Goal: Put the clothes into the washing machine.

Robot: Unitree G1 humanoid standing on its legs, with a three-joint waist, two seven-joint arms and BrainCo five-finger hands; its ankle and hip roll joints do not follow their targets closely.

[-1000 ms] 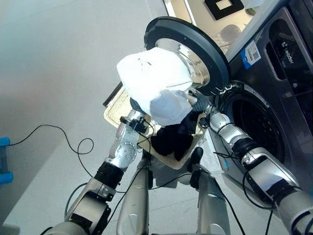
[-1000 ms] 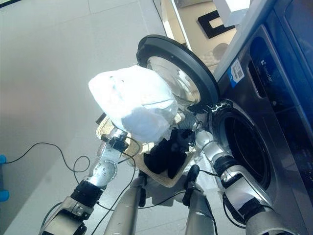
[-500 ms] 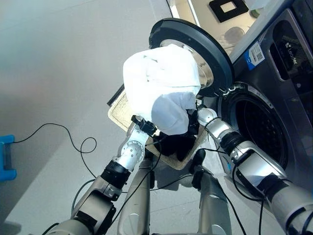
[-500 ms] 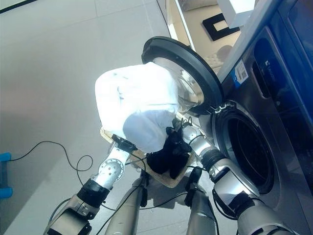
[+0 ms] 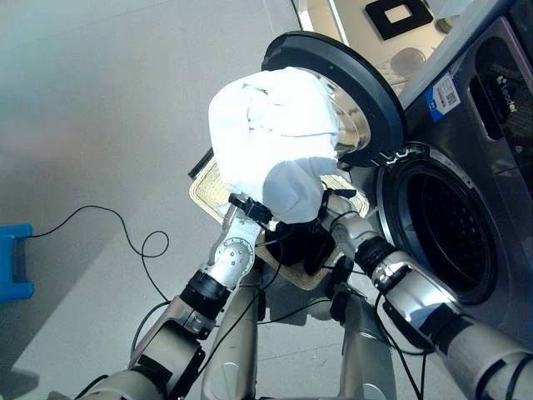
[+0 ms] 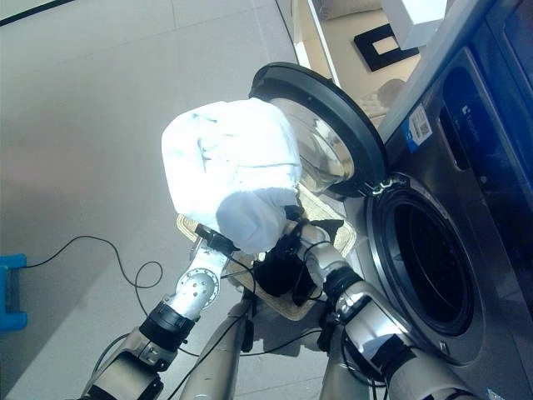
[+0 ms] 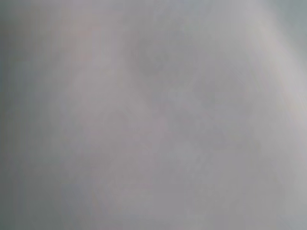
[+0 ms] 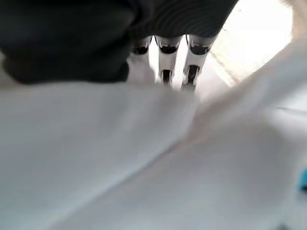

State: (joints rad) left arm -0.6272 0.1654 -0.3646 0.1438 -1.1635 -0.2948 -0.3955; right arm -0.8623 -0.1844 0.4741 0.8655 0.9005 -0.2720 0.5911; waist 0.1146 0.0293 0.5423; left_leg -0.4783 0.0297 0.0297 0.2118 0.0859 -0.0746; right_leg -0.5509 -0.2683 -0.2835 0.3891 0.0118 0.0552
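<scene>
- A bulky white cloth bundle (image 5: pixel 275 142) rides high on the robot's left arm, level with the round, dark-rimmed glass door (image 5: pixel 366 92) of the grey front-loading washing machine (image 5: pixel 491 167), which stands swung open.
- The left hand is buried in the cloth, so its fingers cannot be read.
- The machine's open drum mouth (image 5: pixel 445 225) lies to the bundle's right and lower; the load looks set to travel that way, clearing the door's edge.
- The right hand (image 8: pixel 168 57) sits under the bundle's lower lobe, fingers fairly straight against white fabric.
- Dark clothes (image 6: pixel 279 271) remain in the shallow tan woven basket (image 5: pixel 208 187), left of the drum mouth.
</scene>
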